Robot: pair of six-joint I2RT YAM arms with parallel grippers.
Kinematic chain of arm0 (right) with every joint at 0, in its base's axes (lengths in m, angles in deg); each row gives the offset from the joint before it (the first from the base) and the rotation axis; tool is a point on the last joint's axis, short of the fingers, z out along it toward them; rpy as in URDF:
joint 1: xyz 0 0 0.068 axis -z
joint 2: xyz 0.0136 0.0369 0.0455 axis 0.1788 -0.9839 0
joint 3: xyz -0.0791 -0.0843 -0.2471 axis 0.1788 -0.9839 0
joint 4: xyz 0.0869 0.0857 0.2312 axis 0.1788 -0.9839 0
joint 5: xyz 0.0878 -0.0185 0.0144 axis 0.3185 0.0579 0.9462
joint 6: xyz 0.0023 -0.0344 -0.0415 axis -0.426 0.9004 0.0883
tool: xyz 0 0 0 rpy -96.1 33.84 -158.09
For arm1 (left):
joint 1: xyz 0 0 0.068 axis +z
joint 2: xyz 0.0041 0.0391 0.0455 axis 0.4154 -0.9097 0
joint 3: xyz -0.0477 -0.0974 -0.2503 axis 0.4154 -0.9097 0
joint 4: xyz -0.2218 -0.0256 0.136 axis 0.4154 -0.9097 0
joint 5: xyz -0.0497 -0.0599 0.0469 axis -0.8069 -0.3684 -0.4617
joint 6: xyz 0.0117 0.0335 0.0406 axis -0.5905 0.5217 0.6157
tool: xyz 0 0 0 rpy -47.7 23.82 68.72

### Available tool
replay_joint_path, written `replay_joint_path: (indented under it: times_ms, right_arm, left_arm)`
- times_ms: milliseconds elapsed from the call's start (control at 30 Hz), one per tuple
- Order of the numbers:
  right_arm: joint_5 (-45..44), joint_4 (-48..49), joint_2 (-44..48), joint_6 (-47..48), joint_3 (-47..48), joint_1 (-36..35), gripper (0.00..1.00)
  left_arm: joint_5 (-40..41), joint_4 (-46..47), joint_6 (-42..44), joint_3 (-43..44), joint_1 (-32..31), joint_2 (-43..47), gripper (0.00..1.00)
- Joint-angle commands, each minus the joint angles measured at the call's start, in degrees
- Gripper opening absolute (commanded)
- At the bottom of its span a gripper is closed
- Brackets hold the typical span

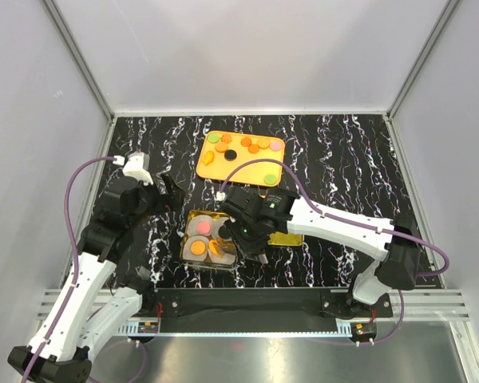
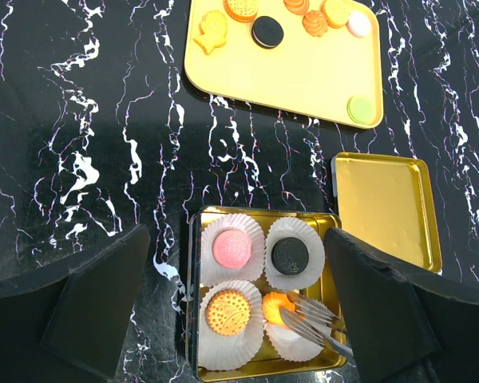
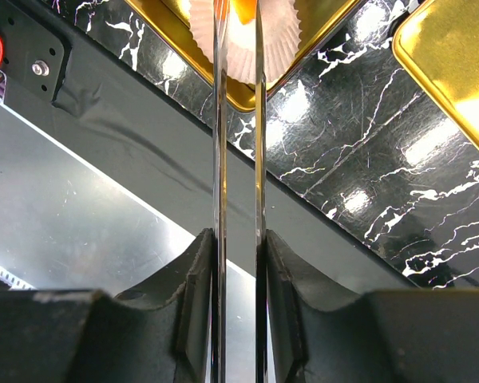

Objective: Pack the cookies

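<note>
A gold tin (image 2: 193, 303) holds several white paper cups. A pink cookie (image 2: 231, 248), a black cookie (image 2: 290, 256) and a round orange cookie (image 2: 227, 311) each lie in a cup. My right gripper (image 1: 251, 231) is shut on metal tongs (image 2: 323, 325). The tong tips pinch an orange cookie (image 2: 276, 308) at the edge of the tin's fourth cup (image 2: 295, 343). In the right wrist view the tongs (image 3: 219, 159) run between my gripper's (image 3: 238, 239) fingers toward that cookie (image 3: 241, 9). My left gripper (image 2: 235, 235) is open and empty beside the tin. More cookies lie on the yellow tray (image 2: 303, 72).
The tin's gold lid (image 2: 383, 207) lies face up right of the tin, also seen in the top view (image 1: 291, 237). The yellow tray (image 1: 239, 171) sits behind the tin. The table's front rail (image 3: 128, 136) runs just below the tin.
</note>
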Motion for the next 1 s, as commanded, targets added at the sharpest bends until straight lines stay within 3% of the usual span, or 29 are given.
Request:
replay_joint_path:
  times_ms: [0, 767, 967]
  right_arm:
    - [-0.23, 0.25, 2.45, -0.13, 1.22, -0.49, 0.29]
    - [-0.06, -4.32, 3.85, 0.49, 3.33, -0.49, 0.29]
    - [0.38, -3.89, 3.94, 0.40, 3.07, -0.49, 0.36]
  left_arm:
    - [0.39, 2.12, -0.29, -0.09, 0.31, 0.10, 0.99]
    - [0.13, 2.12, -0.29, 0.00, 0.31, -0.07, 0.99]
    - [0.22, 2.12, -0.29, -0.09, 0.31, -0.16, 0.99]
